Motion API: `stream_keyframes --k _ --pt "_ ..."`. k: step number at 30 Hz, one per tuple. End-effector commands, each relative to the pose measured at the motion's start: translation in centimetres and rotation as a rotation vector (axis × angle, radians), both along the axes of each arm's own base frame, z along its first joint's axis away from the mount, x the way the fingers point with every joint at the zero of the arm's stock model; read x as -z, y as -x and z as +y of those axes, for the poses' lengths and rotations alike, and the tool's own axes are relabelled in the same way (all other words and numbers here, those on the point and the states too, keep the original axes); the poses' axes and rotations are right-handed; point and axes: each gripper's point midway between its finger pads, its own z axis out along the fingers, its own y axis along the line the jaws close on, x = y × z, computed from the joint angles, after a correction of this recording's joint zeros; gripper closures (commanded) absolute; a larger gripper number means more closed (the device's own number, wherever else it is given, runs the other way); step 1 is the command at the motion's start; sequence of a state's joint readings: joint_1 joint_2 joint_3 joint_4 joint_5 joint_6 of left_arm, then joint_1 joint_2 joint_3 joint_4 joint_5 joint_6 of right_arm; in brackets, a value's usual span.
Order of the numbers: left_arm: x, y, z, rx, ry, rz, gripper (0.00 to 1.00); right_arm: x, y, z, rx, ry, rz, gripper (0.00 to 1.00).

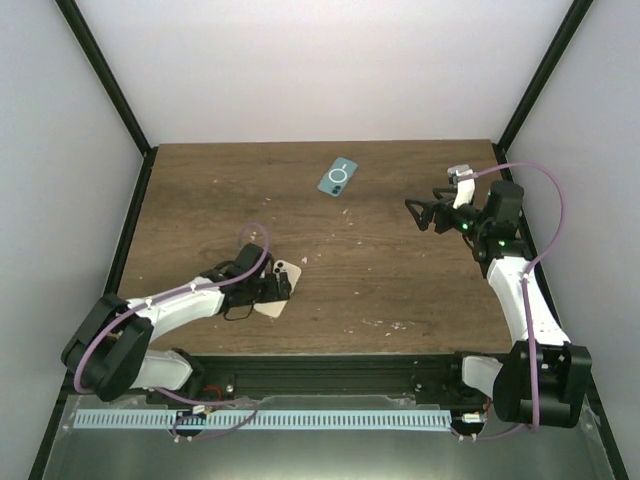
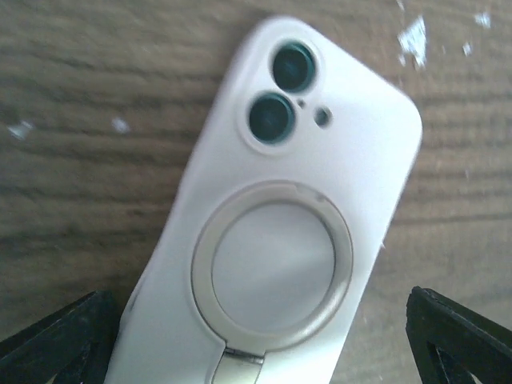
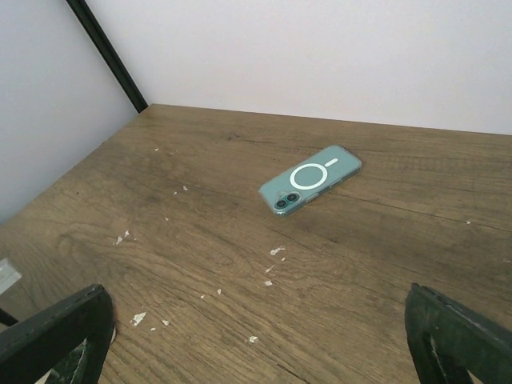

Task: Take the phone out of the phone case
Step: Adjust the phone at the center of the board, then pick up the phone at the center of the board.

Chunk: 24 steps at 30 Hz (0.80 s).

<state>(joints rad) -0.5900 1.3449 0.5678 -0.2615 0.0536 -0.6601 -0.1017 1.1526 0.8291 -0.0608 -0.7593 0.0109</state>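
I see my left gripper (image 2: 260, 340) spread, white cased phone (image 2: 312, 160) between its fingers; right gripper (image 3: 256, 332) spread, teal phone (image 3: 310, 179) ahead.

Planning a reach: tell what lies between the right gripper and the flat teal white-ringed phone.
Only bare brown wooden tabletop, dotted with white flecks, before the teal phone; right wrist view.

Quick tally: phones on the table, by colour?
Cream-white cased phone with a round ring stand: 1
Teal phone with a white ring on its back: 1
Total: 2
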Motion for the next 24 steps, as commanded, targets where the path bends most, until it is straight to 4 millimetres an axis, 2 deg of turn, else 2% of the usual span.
stream_keyframes --k 1,4,6,9,13,20,24 --pt "2.0 4.7 -0.6 0.079 -0.066 0.150 0.00 -0.7 -0.3 -0.3 -0.004 0.008 -0.022 0.00" --pt "1.8 3.8 2.6 0.041 -0.319 0.116 0.00 -0.6 -0.4 -0.3 -0.004 0.005 -0.016 0.00" --pt "1.1 2.6 3.7 0.037 -0.422 0.089 0.00 -0.5 -0.4 -0.3 -0.002 0.005 -0.014 0.00" --pt "-0.4 0.6 2.2 0.077 -0.440 0.058 0.00 -0.5 -0.4 -0.4 0.002 0.008 -0.016 0.00" --pt "-0.7 -0.6 0.6 0.157 -0.466 0.088 0.00 -0.4 -0.4 -0.5 0.011 0.015 -0.017 0.00" --pt "0.3 -1.2 -0.8 0.247 -0.480 0.158 0.00 0.6 -0.9 -0.9 0.026 0.025 -0.002 0.00" --pt "0.9 -2.0 -1.8 0.282 -0.433 0.177 0.00 1.3 -0.7 -1.3 0.024 -0.011 0.017 0.00"
